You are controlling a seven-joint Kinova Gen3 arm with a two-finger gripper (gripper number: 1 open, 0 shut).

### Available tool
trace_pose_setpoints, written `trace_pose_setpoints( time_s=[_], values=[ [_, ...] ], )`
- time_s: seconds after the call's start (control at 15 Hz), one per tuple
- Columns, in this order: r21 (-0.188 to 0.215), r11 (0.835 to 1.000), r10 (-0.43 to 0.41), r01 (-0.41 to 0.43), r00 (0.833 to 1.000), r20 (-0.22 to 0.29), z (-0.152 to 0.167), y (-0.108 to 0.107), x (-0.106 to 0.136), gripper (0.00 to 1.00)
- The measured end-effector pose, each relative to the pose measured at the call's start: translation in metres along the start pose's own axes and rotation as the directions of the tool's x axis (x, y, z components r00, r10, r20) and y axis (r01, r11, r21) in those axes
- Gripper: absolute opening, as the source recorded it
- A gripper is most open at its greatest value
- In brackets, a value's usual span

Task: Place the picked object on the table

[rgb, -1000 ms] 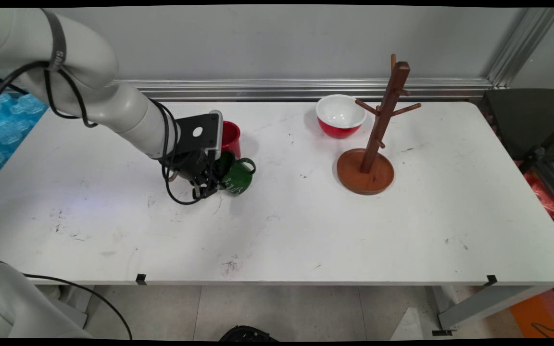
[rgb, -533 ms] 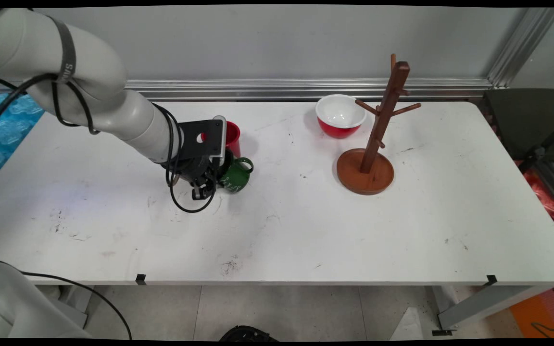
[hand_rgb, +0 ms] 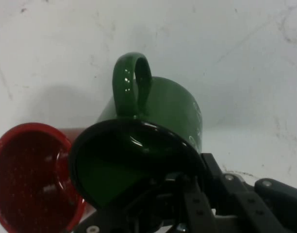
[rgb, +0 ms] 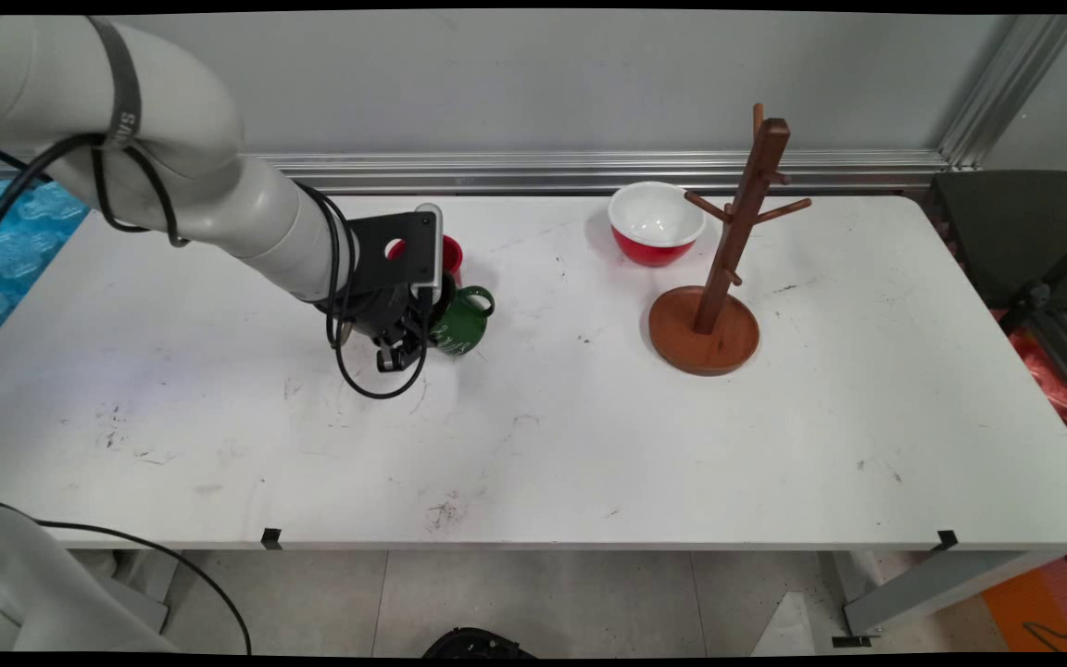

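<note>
Main view first: the arm reaches in from the upper left, and its black gripper is down at the green mug, left of the table's middle. The gripper's bracket and cables cover the mug's left side and most of the red cup just behind it, so only a sliver of red shows. The mug's handle sticks out to the right, toward the wooden mug tree. A red bowl with a white inside sits just left of the tree's trunk, near the far edge. The white tabletop is scuffed and marked; a grey wall and a metal rail run behind it.

Hand view now: the green mug is tilted, its dark mouth facing the camera, handle pointing up in the picture. The gripper pinches the mug's rim, one finger inside the mouth. The red cup is cut off at the left edge.
</note>
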Motion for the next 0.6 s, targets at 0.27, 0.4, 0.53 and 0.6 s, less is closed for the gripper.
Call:
trace_pose_setpoints(
  time_s=[0.27, 0.4, 0.53, 0.6],
  values=[
    [-0.012, 1.0, -0.008, 0.008, 1.0, -0.003, -0.0079, 0.0054, 0.0055, 0.0],
    [-0.027, 1.0, -0.014, 0.014, 1.0, -0.002, -0.01, 0.0088, 0.0073, 0.0],
    [-0.041, 0.999, -0.021, 0.021, 1.0, 0.002, -0.0113, 0.0108, 0.0083, 0.0],
    [-0.045, 0.999, -0.023, 0.023, 1.0, 0.005, -0.0115, 0.0108, 0.0082, 0.0]
  ],
)
